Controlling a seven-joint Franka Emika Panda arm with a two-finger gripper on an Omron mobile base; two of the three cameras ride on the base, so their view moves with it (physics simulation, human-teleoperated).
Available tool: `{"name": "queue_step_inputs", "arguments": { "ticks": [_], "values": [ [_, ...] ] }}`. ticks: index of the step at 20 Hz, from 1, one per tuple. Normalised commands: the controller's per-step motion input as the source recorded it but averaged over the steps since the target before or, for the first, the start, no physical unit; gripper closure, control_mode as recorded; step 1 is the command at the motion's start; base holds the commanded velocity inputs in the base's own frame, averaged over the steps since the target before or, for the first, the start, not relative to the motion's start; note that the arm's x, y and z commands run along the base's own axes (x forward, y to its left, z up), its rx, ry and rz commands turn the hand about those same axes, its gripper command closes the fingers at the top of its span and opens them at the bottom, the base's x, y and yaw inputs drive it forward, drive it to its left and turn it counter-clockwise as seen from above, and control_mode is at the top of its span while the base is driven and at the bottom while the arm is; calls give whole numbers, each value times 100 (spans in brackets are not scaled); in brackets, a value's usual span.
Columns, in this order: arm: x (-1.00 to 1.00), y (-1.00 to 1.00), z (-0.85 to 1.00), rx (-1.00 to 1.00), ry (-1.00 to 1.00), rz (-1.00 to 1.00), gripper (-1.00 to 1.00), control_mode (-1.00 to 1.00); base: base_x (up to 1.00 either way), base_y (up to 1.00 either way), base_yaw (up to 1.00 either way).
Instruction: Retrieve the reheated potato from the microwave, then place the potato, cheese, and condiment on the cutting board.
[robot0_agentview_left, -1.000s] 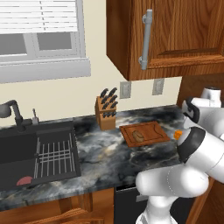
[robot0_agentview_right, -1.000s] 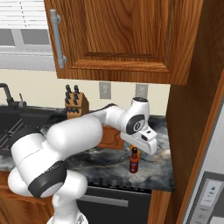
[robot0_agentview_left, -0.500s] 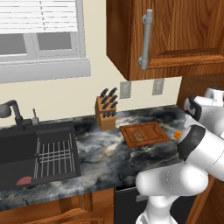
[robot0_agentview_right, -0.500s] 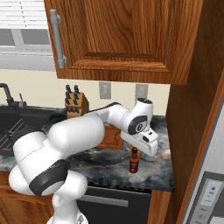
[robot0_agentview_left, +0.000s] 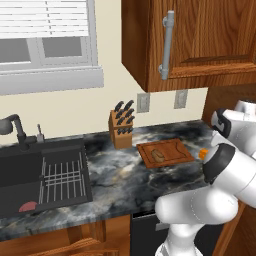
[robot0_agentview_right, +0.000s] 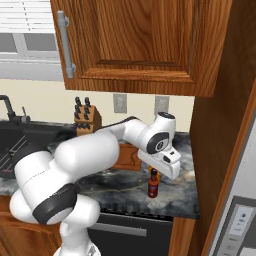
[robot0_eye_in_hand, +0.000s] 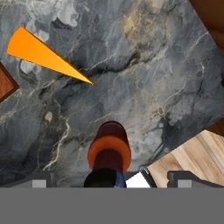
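The flat rectangular reddish-brown wooden cutting board (robot0_agentview_left: 165, 152) lies on the dark marbled stone bench (robot0_agentview_left: 125, 180), just to the right of the upright wooden knife block (robot0_agentview_left: 121, 129) that stands against the wall. On the board rests the small tan-brown oval potato (robot0_agentview_left: 158, 155), near its middle. Off the board's right end, on bare bench, a sliver of the bright orange-yellow wedge of cheese (robot0_agentview_left: 202, 153) peeks out beside the robot's white arm; in the hand view the same cheese (robot0_eye_in_hand: 43, 54) lies flat as a long pointed triangle, with one corner of the board (robot0_eye_in_hand: 6, 84) close to its broad end but not touching it.

The slim dark red condiment bottle with a black cap (robot0_agentview_right: 153, 183) stands upright near the bench's front edge, forward and to the right of the board and apart from it. The white arm's two-finger jaws (robot0_agentview_right: 169, 166) hang directly above and slightly behind the bottle, spread wide and holding nothing. From the hand view, the bottle (robot0_eye_in_hand: 109, 153) is seen from above, its cap low in the picture between the two dark fingertips (robot0_eye_in_hand: 186, 178), with clear space on either side.

Far left of the board sits the black sink (robot0_agentview_left: 37, 175) with its wire rack.
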Motion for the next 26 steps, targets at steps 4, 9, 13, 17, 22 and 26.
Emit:
{"name": "queue_step_inputs", "arguments": {
  "ticks": [4, 9, 13, 17, 22, 26],
  "values": [
    [-10, 4, 0, 0, 0, 0, -100, -100, 0, 0, 0],
    [-16, 9, 0, 0, 0, 0, -100, -100, 0, 0, 0],
    [-2, 11, 0, 0, 0, 0, -100, -100, 0, 0, 0],
    [18, 7, 0, 0, 0, 0, -100, -100, 0, 0, 0],
    [12, 0, -1, 0, 0, 0, -100, -100, 0, 0, 0],
    [0, -7, -3, 0, 0, 0, -100, -100, 0, 0, 0]
  ]
}}
